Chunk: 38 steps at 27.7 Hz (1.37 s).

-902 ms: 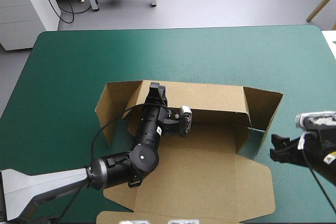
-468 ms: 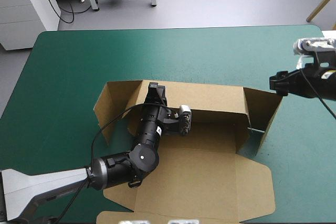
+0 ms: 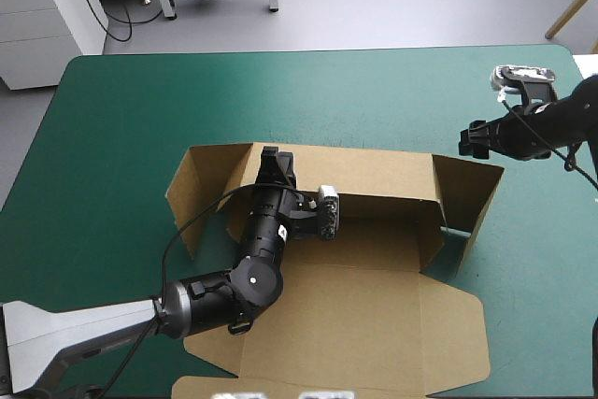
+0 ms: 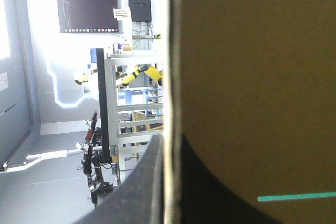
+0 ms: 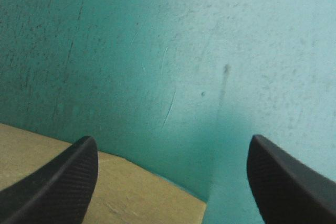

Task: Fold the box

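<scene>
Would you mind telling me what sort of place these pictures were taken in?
Probably a robotics lab workbench: a table under a teal-green cover, a part-folded brown box on it, the left gripper shut on its far wall, and the right gripper open near its right wall.

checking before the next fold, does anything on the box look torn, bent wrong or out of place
Nothing stands out. The box shows no tears; its far wall stands up, pinched by the left claw, and both end flaps splay outward, untucked. The right claw hovers open.
</scene>
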Motion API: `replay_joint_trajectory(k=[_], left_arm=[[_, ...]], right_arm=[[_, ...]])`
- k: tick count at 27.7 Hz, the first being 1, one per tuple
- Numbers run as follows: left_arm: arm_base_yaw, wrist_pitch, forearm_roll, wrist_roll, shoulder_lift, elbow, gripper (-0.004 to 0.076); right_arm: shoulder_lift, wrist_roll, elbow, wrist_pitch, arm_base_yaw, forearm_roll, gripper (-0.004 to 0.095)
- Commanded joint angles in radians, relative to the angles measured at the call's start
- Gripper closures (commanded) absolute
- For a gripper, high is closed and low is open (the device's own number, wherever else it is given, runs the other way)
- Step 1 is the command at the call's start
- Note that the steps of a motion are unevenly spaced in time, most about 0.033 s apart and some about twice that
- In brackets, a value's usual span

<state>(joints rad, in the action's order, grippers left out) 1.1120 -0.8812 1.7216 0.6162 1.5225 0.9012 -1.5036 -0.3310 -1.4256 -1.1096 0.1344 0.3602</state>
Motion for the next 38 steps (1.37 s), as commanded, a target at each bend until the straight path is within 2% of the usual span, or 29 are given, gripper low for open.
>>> replay_joint_trajectory(k=[1, 6, 11, 18, 24, 30, 36, 38], left_arm=[[0.003, -0.055, 0.037, 0.040, -0.037, 0.019, 0.0734], [0.003, -0.063, 0.037, 0.042, -0.037, 0.019, 0.0734], [0.003, -0.065, 0.037, 0.045, -0.037, 0.019, 0.0734], [0.003, -0.065, 0.037, 0.045, -0.037, 0.019, 0.0734], [0.003, -0.059, 0.037, 0.045, -0.037, 0.019, 0.0734], [0.003, -0.054, 0.037, 0.045, -0.037, 0.019, 0.0734], [0.003, -0.054, 0.037, 0.045, -0.037, 0.019, 0.0734], [0.003, -0.054, 0.037, 0.045, -0.037, 0.019, 0.0734]], right_arm=[[0.032, -0.028, -0.033, -0.031, -0.001, 0.056, 0.0194], [0.059, -0.033, -0.014, -0.092, -0.001, 0.062, 0.0194], [0.130, -0.061, 0.107, -0.088, -0.001, 0.073, 0.0194], [0.294, -0.167, 0.329, 0.008, -0.001, 0.166, 0.0194], [0.423, -0.352, 0.521, 0.109, -0.001, 0.284, 0.0194], [0.461, -0.615, 0.685, 0.165, -0.001, 0.408, 0.0194], [0.461, -0.702, 0.734, 0.198, -0.001, 0.485, 0.0201], [0.461, -0.717, 0.734, 0.223, -0.001, 0.503, 0.0243]])
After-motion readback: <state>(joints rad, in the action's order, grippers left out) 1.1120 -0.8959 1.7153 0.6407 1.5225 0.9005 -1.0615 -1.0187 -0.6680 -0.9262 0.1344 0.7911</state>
